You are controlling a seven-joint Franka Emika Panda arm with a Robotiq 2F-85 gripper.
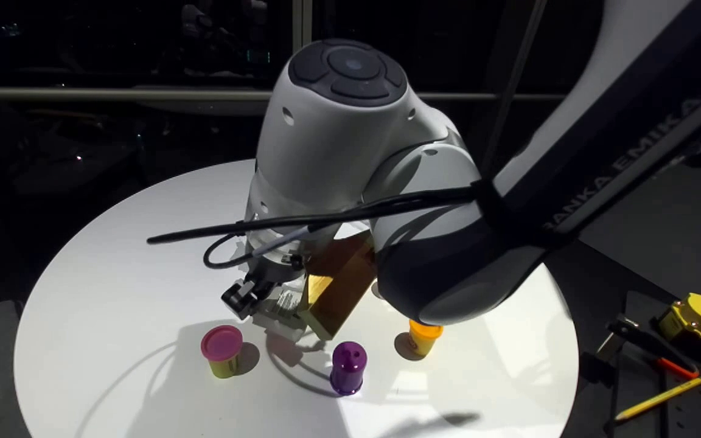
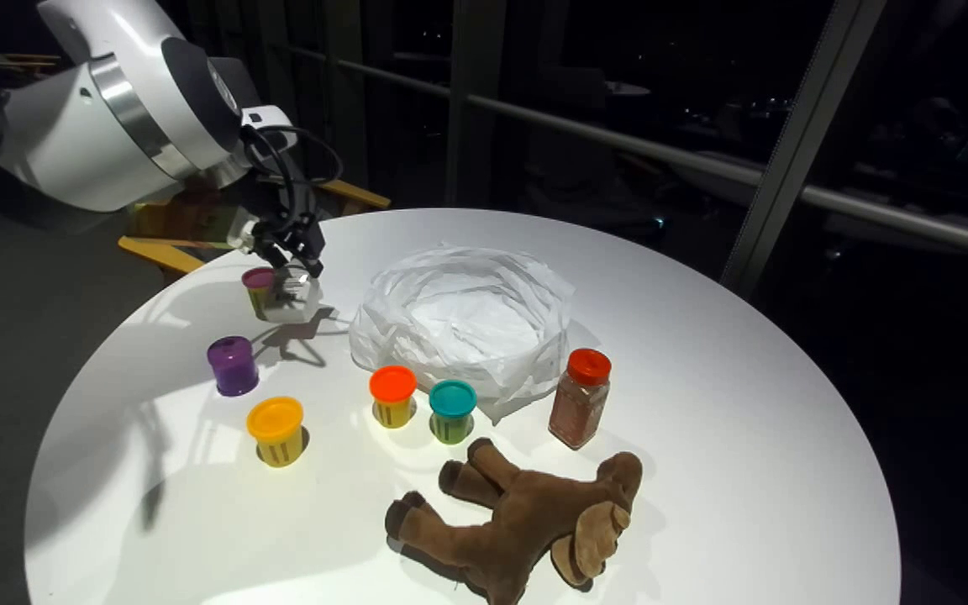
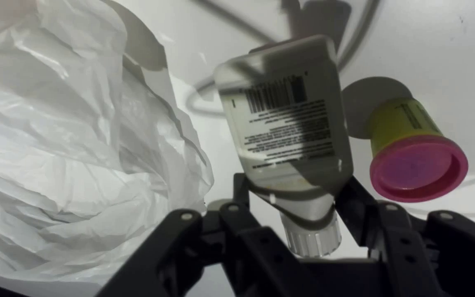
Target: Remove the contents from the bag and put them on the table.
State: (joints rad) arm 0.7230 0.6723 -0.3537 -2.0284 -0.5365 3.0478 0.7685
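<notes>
The barcode-labelled bottle (image 3: 283, 119) is pinched by the gripper (image 3: 295, 192), apparently above the desk (image 2: 728, 470), between plastic bag (image 3: 85, 107) and pink-lidded tub (image 3: 412, 154). Yellow tub (image 2: 276, 430), orange tub (image 2: 392, 395), teal tub (image 2: 452, 412), purple cup (image 2: 233, 367), red-capped jar (image 2: 580, 402) and plush moose (image 2: 526, 512) are out; probably only setting this bottle down remains.
</notes>
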